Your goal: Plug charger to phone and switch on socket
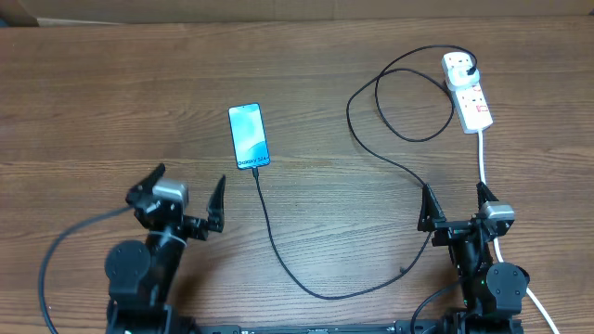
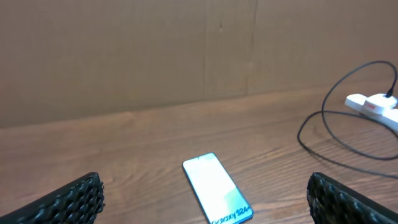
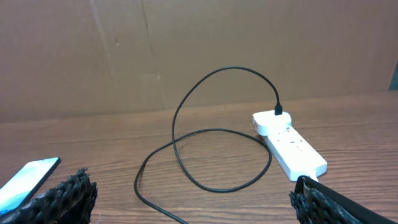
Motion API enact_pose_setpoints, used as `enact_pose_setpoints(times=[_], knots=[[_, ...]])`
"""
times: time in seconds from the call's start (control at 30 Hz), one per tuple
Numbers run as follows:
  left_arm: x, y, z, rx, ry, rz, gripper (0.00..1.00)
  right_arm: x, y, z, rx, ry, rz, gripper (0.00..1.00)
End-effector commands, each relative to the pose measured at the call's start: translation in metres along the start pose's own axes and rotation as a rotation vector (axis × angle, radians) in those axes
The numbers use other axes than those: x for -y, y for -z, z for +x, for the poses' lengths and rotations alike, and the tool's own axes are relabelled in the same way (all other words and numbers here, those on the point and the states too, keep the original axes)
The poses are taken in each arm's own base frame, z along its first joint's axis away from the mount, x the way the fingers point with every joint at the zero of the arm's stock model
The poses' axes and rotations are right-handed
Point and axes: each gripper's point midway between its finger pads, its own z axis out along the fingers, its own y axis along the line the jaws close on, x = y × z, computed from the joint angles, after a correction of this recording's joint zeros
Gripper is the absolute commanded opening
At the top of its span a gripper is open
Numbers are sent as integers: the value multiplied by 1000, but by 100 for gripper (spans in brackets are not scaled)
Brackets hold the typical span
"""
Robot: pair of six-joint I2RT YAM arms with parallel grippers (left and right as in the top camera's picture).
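Note:
The phone (image 1: 249,135) lies screen up on the wooden table, its light-blue screen lit; it also shows in the left wrist view (image 2: 216,195) and at the left edge of the right wrist view (image 3: 28,179). The charger cable (image 1: 278,246) runs from the phone's near end in a long loop to its black plug (image 1: 471,66) in the socket (image 1: 469,93), a white power strip at the back right (image 3: 289,147). My left gripper (image 1: 186,199) is open and empty, near the phone's front. My right gripper (image 1: 455,206) is open and empty, in front of the socket.
The socket's thick white cord (image 1: 486,167) runs toward the right arm's base. A brown cardboard wall (image 2: 186,50) stands behind the table. The cable loops (image 3: 205,155) lie between the two arms.

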Motion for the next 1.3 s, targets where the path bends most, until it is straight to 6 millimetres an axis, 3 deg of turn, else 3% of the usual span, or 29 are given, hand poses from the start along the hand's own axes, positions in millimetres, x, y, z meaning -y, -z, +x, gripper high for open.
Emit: enact_pose_setpoints(times=[0.0,0.5,1.27], knots=[[-4,5,19,17,-25,-35,100,-1,0,2,3,-2,-7,100],[-10,11,72,54,-30,-84,100,-1,0,2,3,-2,-7,100],[-13,11,74,45,-32,-99,100,-1,0,2,3,-2,-7,100]])
